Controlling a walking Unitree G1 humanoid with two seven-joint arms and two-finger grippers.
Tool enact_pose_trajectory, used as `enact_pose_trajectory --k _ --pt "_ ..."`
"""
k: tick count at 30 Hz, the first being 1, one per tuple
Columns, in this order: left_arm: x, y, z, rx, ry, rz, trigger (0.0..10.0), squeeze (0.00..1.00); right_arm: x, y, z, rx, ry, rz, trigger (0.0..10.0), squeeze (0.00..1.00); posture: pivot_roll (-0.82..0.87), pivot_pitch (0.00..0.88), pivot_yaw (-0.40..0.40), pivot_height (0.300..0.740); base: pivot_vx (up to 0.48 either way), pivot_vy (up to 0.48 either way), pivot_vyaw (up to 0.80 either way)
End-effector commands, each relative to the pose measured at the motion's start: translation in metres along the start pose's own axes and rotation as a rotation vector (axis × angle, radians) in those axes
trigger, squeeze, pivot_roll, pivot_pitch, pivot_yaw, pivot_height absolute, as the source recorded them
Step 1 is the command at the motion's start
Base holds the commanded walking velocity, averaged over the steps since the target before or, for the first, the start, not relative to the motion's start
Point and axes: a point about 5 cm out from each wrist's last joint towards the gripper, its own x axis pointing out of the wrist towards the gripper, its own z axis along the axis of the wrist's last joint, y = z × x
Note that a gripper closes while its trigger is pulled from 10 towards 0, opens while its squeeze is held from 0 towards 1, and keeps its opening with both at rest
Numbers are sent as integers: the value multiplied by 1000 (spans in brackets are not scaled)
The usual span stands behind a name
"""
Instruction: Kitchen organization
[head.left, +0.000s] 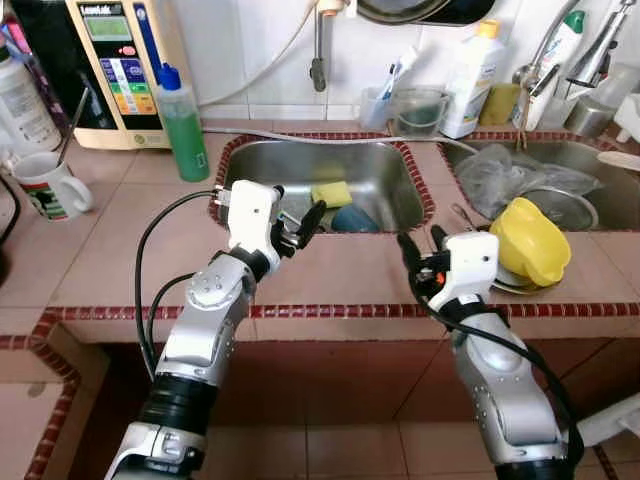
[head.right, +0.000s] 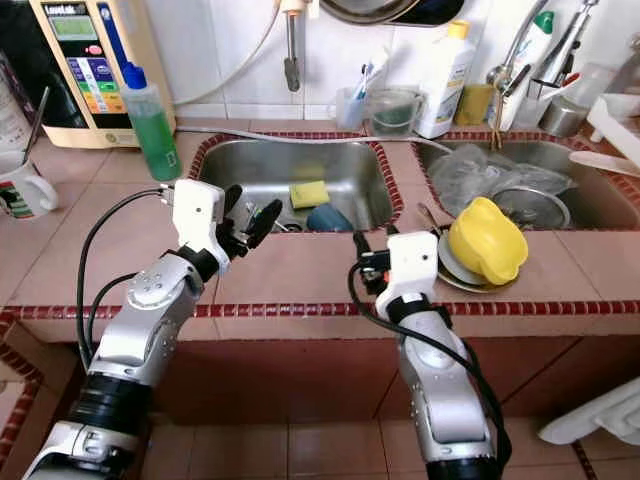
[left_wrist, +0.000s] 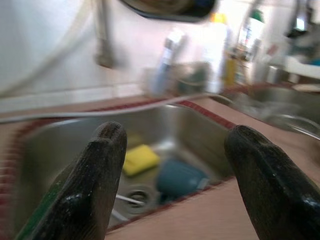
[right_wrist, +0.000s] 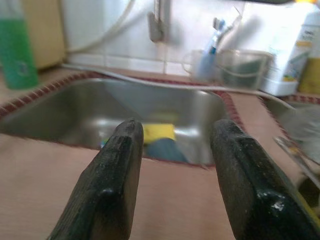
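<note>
Over the sink's (head.left: 400, 190) front edge, my left gripper (head.left: 297, 225) and right gripper (head.left: 420, 247) hover released, holding nothing.

The table (head.left: 350, 270) is pinkish-tan tile edged in dark red and white mosaic. A steel-grey sink (head.left: 260, 165) holds a yellow sponge (head.left: 331, 193) beside a teal cup (head.left: 354, 218). A clear bottle (head.left: 183, 128) of green liquid wears a blue cap. The yellow bowl (head.left: 530, 240) sits upturned on grey plates. Both claws, left claw (head.left: 300, 226) and right claw (head.left: 422, 246), have black fingers on silver arms. The mug (head.left: 48, 185) is white with a dark print.
</note>
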Motion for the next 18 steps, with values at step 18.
enact_pose_trajectory --k 18 --pt "-12 4 -13 10 19 57 10000 0 -9 -24 -2 -11 -47 -111 10000 0 -93 0 44 740 0 0 0"
